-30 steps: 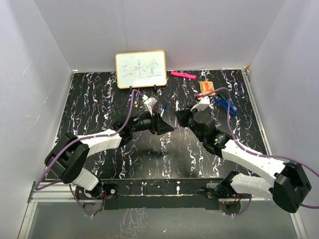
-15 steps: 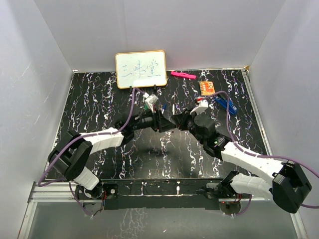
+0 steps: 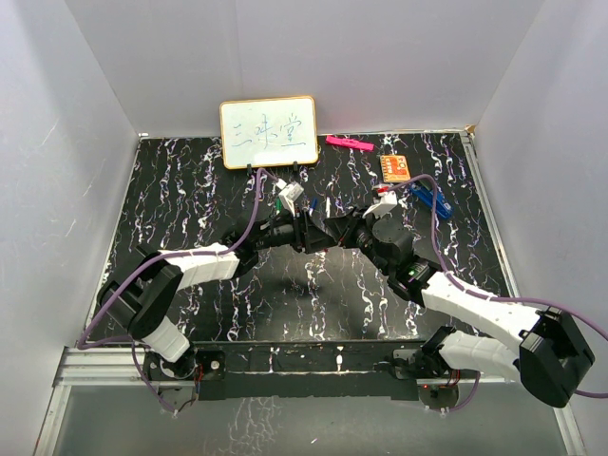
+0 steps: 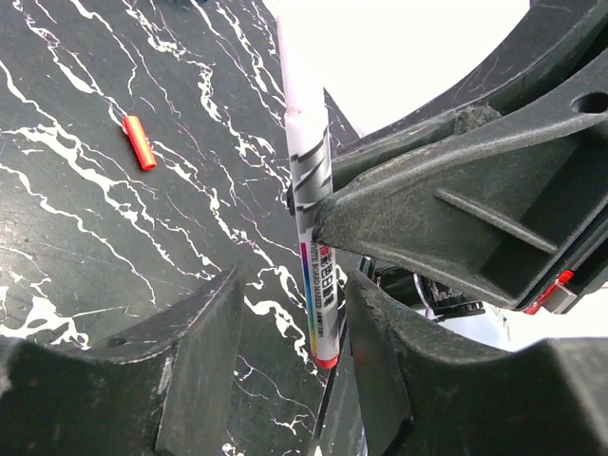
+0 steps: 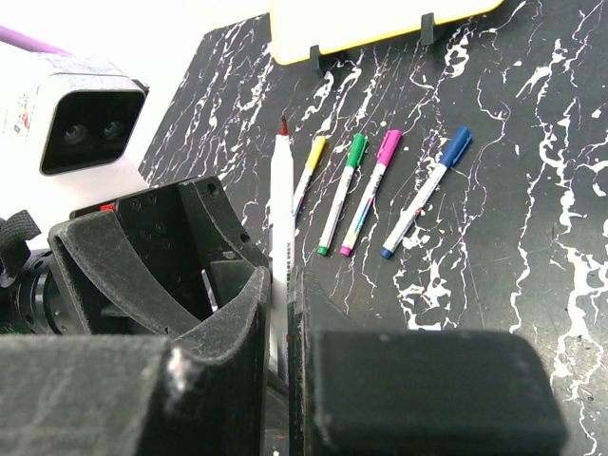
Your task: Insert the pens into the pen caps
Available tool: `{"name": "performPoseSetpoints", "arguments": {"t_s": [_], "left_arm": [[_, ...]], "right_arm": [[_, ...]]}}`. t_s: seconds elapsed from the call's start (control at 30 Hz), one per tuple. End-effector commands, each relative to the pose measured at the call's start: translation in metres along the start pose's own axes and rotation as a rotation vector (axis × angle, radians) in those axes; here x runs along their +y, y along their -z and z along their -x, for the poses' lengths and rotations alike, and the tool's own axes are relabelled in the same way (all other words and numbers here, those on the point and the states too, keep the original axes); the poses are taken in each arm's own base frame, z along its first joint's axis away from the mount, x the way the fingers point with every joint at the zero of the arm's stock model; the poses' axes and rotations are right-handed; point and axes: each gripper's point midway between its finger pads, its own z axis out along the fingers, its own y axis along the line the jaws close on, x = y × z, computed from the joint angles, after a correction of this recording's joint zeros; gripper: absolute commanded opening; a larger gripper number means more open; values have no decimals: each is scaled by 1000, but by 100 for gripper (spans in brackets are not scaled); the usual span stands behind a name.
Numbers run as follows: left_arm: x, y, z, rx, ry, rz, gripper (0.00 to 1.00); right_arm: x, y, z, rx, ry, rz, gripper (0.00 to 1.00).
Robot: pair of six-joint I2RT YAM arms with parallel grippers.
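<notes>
White pen (image 5: 279, 228) with a red tip is pinched in the right pincer (image 5: 283, 296). Your left pincer (image 4: 291, 290) is spread, one jaw either side of that pen's barrel. Red cap (image 4: 139, 142) lies on the desk (image 4: 76, 228), apart from both pincers. Four capped pens (image 5: 342, 195) lie side by side beyond.

Both arms extended inward, grippers facing each other.
Left arm (image 3: 190, 271) and right arm (image 3: 465, 299) angle toward the centre. Left gripper (image 4: 294, 285) fingers parted; right gripper (image 5: 282, 294) fingers clamped on a pen (image 5: 282, 209). Grippers close together.
</notes>
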Motion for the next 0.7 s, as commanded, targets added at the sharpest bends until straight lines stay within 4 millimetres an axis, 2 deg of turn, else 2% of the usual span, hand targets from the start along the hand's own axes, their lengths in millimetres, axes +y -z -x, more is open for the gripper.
{"name": "performPoseSetpoints", "arguments": {"t_s": [0.0,0.17,0.27,0.43,0.57,0.67], "left_arm": [[-17,-3,18,-53,-56,-51,42],[-17,-1,20,-66,-61,-41,36],[-18,0,23,-74,-72,-36,28],[-20,1,26,-86,-78,-35,0],[-21,1,26,-83,-80,-40,0],[-20,2,25,-81,-81,-27,0]], "right_arm": [[14,0,16,-55,-23,52,0],[10,2,15,-57,-20,37,0],[9,2,15,-56,-17,34,0],[9,0,10,-33,-15,36,0],[8,-2,4,-9,-9,32,0],[7,0,7,-20,6,26,0]]}}
